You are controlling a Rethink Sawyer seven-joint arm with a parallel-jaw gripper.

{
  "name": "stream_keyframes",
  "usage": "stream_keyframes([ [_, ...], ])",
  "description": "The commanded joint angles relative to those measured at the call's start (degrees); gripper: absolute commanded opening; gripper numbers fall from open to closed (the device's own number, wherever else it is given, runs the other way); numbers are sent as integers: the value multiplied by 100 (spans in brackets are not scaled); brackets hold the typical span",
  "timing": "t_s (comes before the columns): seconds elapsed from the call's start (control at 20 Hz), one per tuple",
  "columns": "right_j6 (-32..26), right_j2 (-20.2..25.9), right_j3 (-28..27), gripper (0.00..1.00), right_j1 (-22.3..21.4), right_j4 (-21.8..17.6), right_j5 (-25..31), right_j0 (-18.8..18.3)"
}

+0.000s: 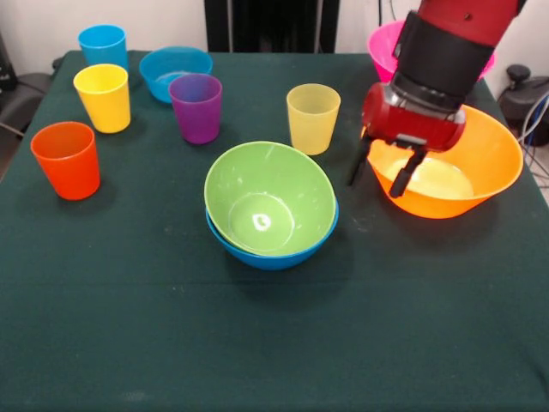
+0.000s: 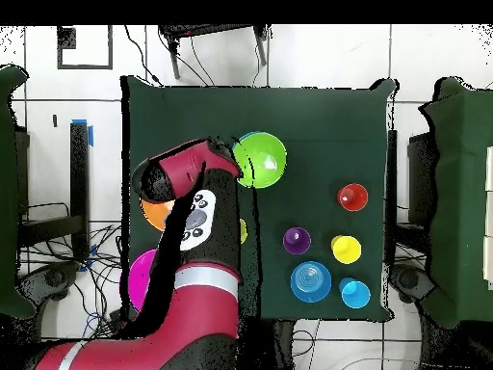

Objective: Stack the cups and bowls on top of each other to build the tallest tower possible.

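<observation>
My gripper point(image 1: 380, 174) is open at the near-left rim of the large orange-yellow bowl point(image 1: 480, 163), both fingers outside the wall. The only stack is a green bowl point(image 1: 270, 202) nested in a medium blue bowl point(image 1: 276, 257) at the table's middle. Several cups stand apart and upright: pale yellow-green point(image 1: 313, 118), purple point(image 1: 196, 107), yellow point(image 1: 103, 96), blue point(image 1: 103, 45) and orange point(image 1: 66, 159). A small blue bowl point(image 1: 176, 70) sits behind the purple cup. The pink bowl point(image 1: 382, 47) shows behind my arm. From overhead, my arm hides the gripper beside the green bowl point(image 2: 260, 159).
The dark green table cloth point(image 1: 257, 343) covers the whole top. In the overhead view the arm point(image 2: 193, 279) lies across the orange-yellow bowl point(image 2: 154, 214) and pink bowl point(image 2: 140, 275). Cables and stands lie on the floor around the table.
</observation>
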Motion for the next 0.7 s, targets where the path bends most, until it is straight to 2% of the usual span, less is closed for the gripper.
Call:
stream_keyframes([
  [0.05, 23, 442, -366, 100, 705, -283, -491, -178],
  [0.3, 37, 340, -446, 100, 958, -425, -878, -214],
  [0.6, -133, 253, -364, 100, 866, -436, -933, -223],
  [0.7, -173, 377, -194, 100, 748, -324, -904, -288],
])
